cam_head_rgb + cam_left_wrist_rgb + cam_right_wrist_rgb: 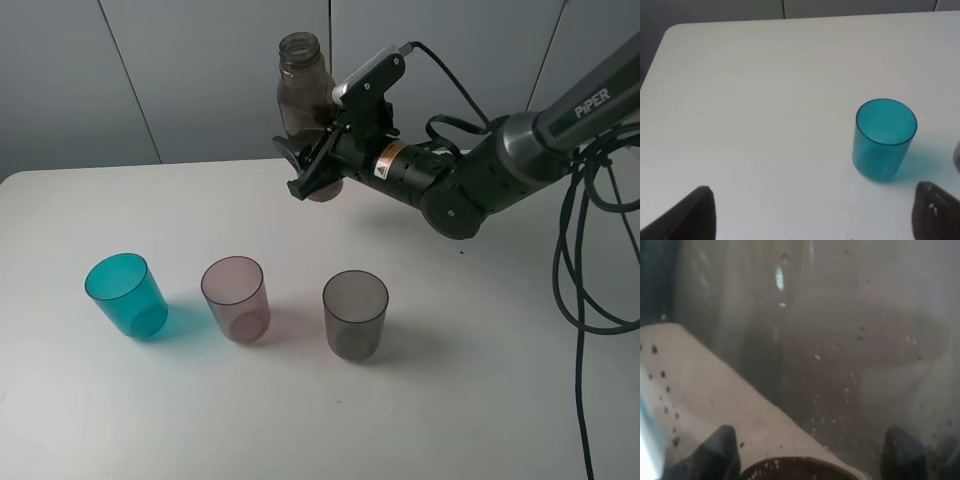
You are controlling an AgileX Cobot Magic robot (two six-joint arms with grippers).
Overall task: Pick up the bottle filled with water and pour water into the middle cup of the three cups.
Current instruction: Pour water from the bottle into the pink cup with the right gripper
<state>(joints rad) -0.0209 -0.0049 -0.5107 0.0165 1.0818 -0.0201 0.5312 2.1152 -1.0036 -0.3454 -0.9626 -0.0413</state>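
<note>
The smoky brown bottle (303, 95) hangs upright and capless above the back of the table, and my right gripper (318, 160) is shut on its lower body. The right wrist view is filled by the bottle (840, 355) pressed close, with droplets inside it. Three cups stand in a row near the front: teal-blue (125, 294) on the left, the pale pink middle cup (236, 298), smoky grey (355, 313) on the right. The bottle is behind and above the pink and grey cups. My left gripper (812, 215) is open, its dark fingertips (692, 215) near the teal cup (884, 138).
The white table (480, 400) has a rounded back-left corner and a grey wall behind it. Black cables (590, 250) hang down at the right side.
</note>
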